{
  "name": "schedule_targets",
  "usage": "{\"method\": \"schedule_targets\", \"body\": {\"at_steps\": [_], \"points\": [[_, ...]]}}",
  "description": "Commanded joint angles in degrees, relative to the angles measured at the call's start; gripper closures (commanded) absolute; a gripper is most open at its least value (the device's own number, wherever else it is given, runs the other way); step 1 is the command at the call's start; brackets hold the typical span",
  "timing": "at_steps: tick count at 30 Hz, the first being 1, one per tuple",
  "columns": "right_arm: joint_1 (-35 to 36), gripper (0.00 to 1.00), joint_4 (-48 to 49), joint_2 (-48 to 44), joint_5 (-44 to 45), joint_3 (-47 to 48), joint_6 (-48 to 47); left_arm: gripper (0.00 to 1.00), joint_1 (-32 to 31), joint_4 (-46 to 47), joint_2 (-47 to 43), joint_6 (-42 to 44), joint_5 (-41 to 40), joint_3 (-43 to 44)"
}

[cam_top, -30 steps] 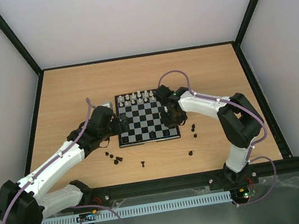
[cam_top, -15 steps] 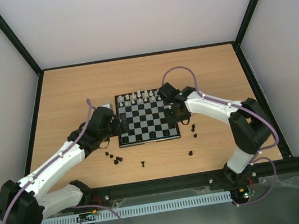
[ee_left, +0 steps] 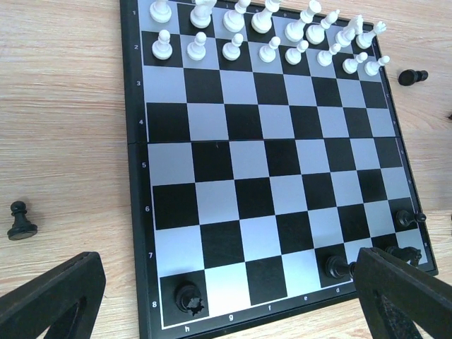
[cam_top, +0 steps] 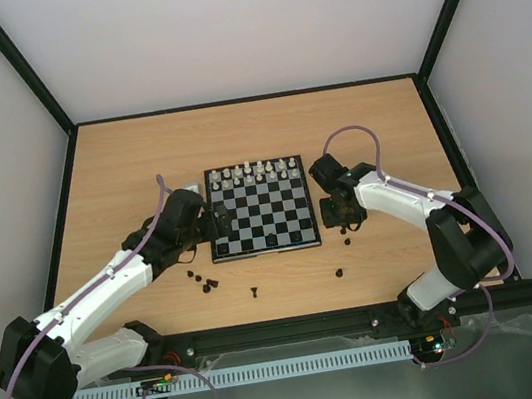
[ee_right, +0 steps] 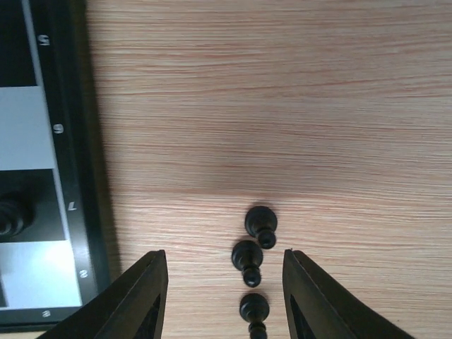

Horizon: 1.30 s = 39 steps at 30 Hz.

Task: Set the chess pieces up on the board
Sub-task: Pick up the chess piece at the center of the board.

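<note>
Pale wood table [cam_top: 138, 159] carries the board [cam_top: 260, 211] at its middle. The white pieces [ee_left: 268, 32] fill the two far rows, and we count only four black pieces [ee_left: 337, 267] on the near ones.

A second ago the right gripper [ee_right: 224, 296] hung over the board's right-hand files with its jaws nearly shut. Now it has swung off the board and sits low over the bare wood just beside the right edge, fingers part-spread with nothing between them. We judge that a piece has just been set down and the next pick is being lined up.

Three black pawns [ee_right: 247, 258] sit in a short line right under those fingers, close to each other and just clear of the frame. They look to be lying down, though we cannot be sure. Each shows a round end and a narrower end, and its long axis runs roughly along the board's edge with the narrow end toward the fingers. The jaws therefore straddle them across the short way.

Our left gripper [ee_left: 226, 304] hovers at the board's left edge, spread wide and holding nothing.
</note>
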Motion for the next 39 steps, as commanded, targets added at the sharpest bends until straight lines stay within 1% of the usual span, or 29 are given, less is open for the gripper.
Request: {"method": "schedule_targets", "body": {"at_steps": [1,9,12,15,16,22,25,33,39], "points": [[-0.99,0.55,-1.04,1.21,2.72,-1.19,1.59,0.01,0.26,1.14,0.24,1.04,0.97,-0.47],[-2.33,0.58,-0.23,4.44,2.34,-1.41,1.14,0.00,0.26,1.45,-0.19,1.18,1.28,-0.88],[-2.81,0.62,0.62,5.61,1.35,-1.59,0.71,0.01,0.18,1.58,-0.06,1.17,1.26,-1.06],[-3.40,0.67,1.17,5.99,0.68,-1.62,0.36,0.01,0.24,1.58,-0.09,1.22,1.26,-1.00],[-3.58,0.71,1.26,6.05,0.52,-1.60,0.18,0.01,0.24,1.58,-0.03,1.23,1.28,-1.05],[-4.27,0.87,1.43,6.14,0.15,-1.43,-0.21,0.00,0.27,1.60,0.16,1.18,1.22,-0.99],[-4.36,0.92,1.34,6.17,0.05,-1.44,-0.21,0.00,0.27,1.63,0.04,1.19,1.25,-1.02],[-4.36,0.98,-0.07,4.77,0.15,0.19,-0.40,0.00,0.23,1.45,-0.33,1.18,1.26,-1.15],[-4.16,0.99,-3.87,2.41,-0.31,5.68,-1.54,0.01,0.24,0.81,-0.80,1.33,0.52,-0.69]]}}
